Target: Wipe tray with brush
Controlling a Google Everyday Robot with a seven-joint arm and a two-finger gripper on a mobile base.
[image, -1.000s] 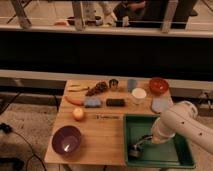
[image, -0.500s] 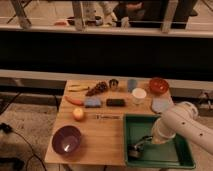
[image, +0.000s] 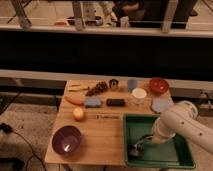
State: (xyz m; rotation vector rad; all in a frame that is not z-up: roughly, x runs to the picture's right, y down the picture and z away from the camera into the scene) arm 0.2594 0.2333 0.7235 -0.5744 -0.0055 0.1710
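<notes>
table (image: pixel 102 145): wooden, carrying everything below, standing in front of a dark wall
purple bowl (image: pixel 66 139): sitting at the near left corner of the table, opening facing up
carrot (image: pixel 74 100): lying at the left edge, far of the purple bowl
banana (image: pixel 79 88): lying at the far left corner, just beyond the carrot
orange fruit (image: pixel 78 114): resting between the carrot and the purple bowl
blue sponge (image: pixel 92 102): lying flat, just right of the carrot
grapes (image: pixel 98 88): dark bunch, lying far of the blue sponge
utensil (image: pixel 108 117): thin, lying crosswise mid-table, just left of the tray's far left corner
metal cup (image: pixel 113 84): standing upright at the far edge, right of the grapes
black block (image: pixel 115 102): lying flat, right of the blue sponge
blue cup (image: pixel 131 84): standing at the far edge, right of the metal cup
brush (image: pixel 133 150): dark roundish head sitting low on the tray floor, near the near left corner, right at the claw tip
claw (image: pixel 138 145): reaching down into the left half of the tray, meeting the brush; cannot tell whether it is clenched or released
white cup (image: pixel 139 94): standing far of the tray
tray (image: pixel 165 155): green, occupying the near right part of the table, holding the brush and claw
red bowl (image: pixel 158 85): sitting at the far right corner
pale blue disc (image: pixel 161 105): lying between the red bowl and the tray
arm (image: pixel 180 125): white, coming in from the right, angling down and left over the tray
</notes>
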